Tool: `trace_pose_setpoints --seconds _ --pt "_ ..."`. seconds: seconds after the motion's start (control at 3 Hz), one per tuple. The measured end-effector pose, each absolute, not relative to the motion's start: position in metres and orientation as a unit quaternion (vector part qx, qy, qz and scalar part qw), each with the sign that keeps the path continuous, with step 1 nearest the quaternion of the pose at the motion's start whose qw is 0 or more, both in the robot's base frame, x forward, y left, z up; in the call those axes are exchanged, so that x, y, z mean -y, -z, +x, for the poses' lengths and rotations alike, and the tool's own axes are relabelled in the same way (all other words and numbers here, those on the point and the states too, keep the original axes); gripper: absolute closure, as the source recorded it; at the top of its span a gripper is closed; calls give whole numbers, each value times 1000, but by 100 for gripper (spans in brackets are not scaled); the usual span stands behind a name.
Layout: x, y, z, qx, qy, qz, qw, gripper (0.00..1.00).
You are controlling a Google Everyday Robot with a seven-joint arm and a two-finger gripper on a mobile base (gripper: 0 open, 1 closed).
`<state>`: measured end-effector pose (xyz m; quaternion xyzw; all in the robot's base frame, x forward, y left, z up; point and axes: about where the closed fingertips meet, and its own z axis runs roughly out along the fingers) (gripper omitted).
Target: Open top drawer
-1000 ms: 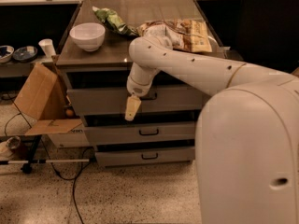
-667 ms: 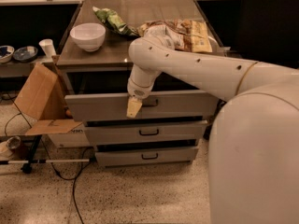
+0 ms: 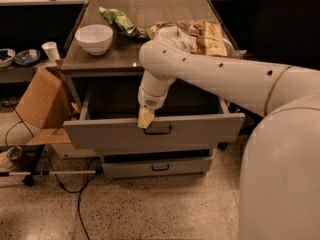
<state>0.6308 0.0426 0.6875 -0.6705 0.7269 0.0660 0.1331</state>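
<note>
The top drawer (image 3: 115, 134) is a wide grey metal drawer pulled well out of the cabinet, its dark interior showing behind the front panel. Its small black pull handle (image 3: 158, 130) sits at the centre of the front. My gripper (image 3: 145, 119) hangs from the white arm just above and left of the handle, at the drawer front's top edge. A lower grey drawer (image 3: 157, 167) with its own black handle shows below, shut.
On the cabinet top (image 3: 100, 61) stand a white bowl (image 3: 94, 38), a green bag (image 3: 119, 21) and snack bags (image 3: 192, 34). A cardboard box (image 3: 42, 101) leans at the left. Cables and a stand foot (image 3: 30, 176) lie on the floor. My white base (image 3: 280, 179) fills the right.
The top drawer has slid out toward me, from nearly shut to wide open. My gripper has moved with its front panel, staying by the handle.
</note>
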Motion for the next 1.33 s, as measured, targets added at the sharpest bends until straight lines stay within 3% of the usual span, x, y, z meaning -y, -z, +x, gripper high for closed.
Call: trace_pose_setpoints --seconds 1.0,1.33 --pt "-31 -705 574 -718 -83 -680 121 0" --pt "-27 -701 562 -719 -83 -680 116 0"
